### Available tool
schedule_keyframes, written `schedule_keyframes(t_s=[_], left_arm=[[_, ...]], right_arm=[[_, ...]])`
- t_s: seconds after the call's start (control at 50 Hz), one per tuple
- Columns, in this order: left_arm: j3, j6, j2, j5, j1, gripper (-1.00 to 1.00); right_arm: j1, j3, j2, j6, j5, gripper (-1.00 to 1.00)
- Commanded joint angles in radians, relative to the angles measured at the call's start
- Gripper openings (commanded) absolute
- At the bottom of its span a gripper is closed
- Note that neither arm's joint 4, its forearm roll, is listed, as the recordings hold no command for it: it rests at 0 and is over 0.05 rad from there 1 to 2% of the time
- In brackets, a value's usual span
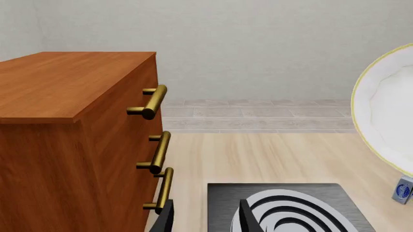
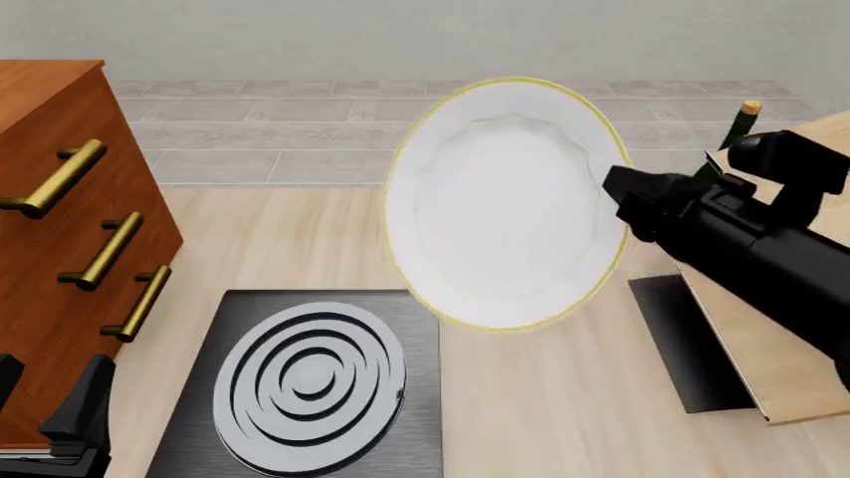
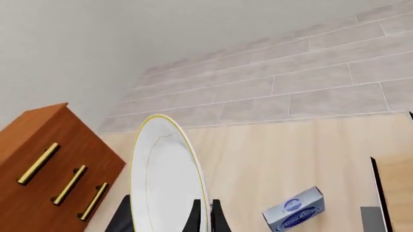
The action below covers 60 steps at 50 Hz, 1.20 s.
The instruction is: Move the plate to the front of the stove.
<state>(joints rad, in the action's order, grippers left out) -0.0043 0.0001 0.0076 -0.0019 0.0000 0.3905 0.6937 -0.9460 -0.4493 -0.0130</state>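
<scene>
Pale wood table (image 2: 558,398), stove (image 2: 313,383), wooden drawer cabinet (image 2: 67,229), small box (image 3: 293,210)

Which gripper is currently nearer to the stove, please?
Left. The left gripper hovers open just beside the stove's left edge; the right gripper holds the plate up in the air, to the right of the stove.

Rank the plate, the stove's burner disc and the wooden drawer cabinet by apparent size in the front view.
1. plate, though it is held up nearer the camera by the right gripper
2. drawer cabinet, partly cropped, so unsure against the plate
3. burner disc
</scene>
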Motion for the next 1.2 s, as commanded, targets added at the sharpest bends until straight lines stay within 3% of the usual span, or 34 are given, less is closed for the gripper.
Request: schedule_keyframes(t_s=[0.02, 0.46, 0.56, 0.62, 1.2], left_arm=[[0.0, 0.0, 0.0, 0.0, 0.0, 1.0], [0.0, 0.0, 0.0, 0.0, 0.0, 1.0], [0.0, 0.0, 0.0, 0.0, 0.0, 1.0], [0.0, 0.0, 0.0, 0.0, 0.0, 1.0], [0.0, 0.0, 0.0, 0.0, 0.0, 1.0]], right_arm=[[0.03, 0.036, -0.111, -0.023, -0.1, -1.0], [0.059, 0.104, -0.336, 0.016, -0.3, -1.0], [0.08, 0.133, -0.383, -0.001, -0.329, -1.0], [0.094, 0.162, -0.411, 0.044, -0.325, -1.0], [0.117, 0.28, -0.648, -0.019, -0.455, -1.0]])
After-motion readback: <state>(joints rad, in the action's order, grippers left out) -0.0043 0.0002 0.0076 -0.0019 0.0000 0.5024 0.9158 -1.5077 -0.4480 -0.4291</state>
